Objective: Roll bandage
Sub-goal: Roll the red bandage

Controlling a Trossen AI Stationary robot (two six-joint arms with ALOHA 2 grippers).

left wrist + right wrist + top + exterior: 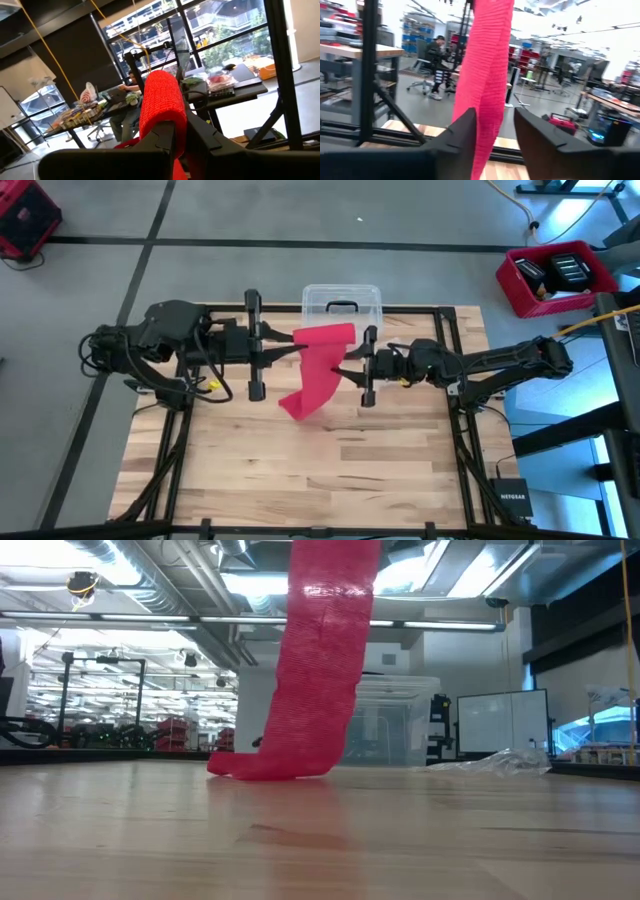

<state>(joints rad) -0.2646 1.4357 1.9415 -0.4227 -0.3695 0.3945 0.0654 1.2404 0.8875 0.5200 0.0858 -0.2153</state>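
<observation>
While both arms hover over the wood table (250, 470), one red bandage (322, 365) hangs between two grippers. Down low, its tail puddles on the planks, workshop behind. Left gripper (181, 131) pinches it; right gripper (495, 125) straddles it, grip unclear.

clear plastic box (341, 303) at table's (300, 470) far edge; crinkled wrapper (500, 762)

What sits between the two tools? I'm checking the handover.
High view: only the bandage spans the gap between the left tool and the right tool.
</observation>
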